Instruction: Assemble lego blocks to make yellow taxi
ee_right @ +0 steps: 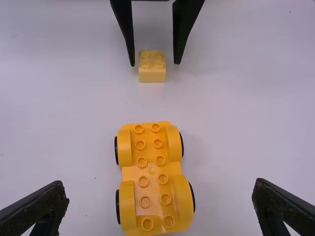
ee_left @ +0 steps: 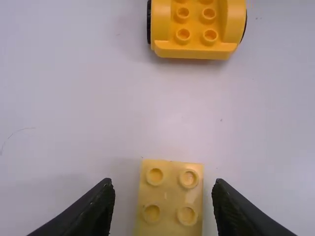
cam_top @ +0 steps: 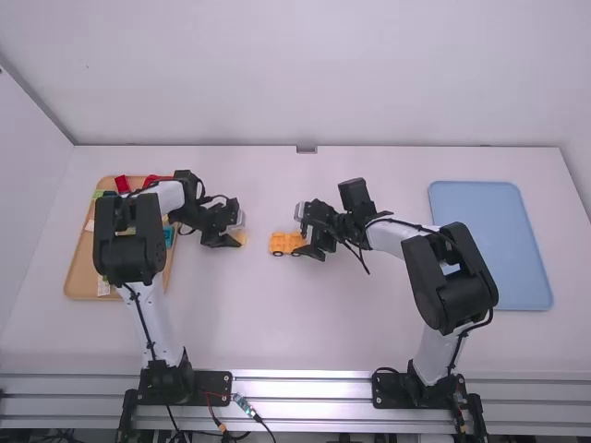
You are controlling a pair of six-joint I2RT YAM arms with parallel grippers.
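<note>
In the high view my left gripper is low over the table, left of the middle, at a light yellow block. The left wrist view has that block between the open fingers of my left gripper, with a gap on each side. My right gripper is beside the orange-yellow wheeled car base. In the right wrist view the car base lies between the wide-open fingers of my right gripper, touching neither; the yellow block sits beyond it.
A wooden tray with red, teal and other blocks stands at the left, partly under the left arm. A blue tray lies at the right.
</note>
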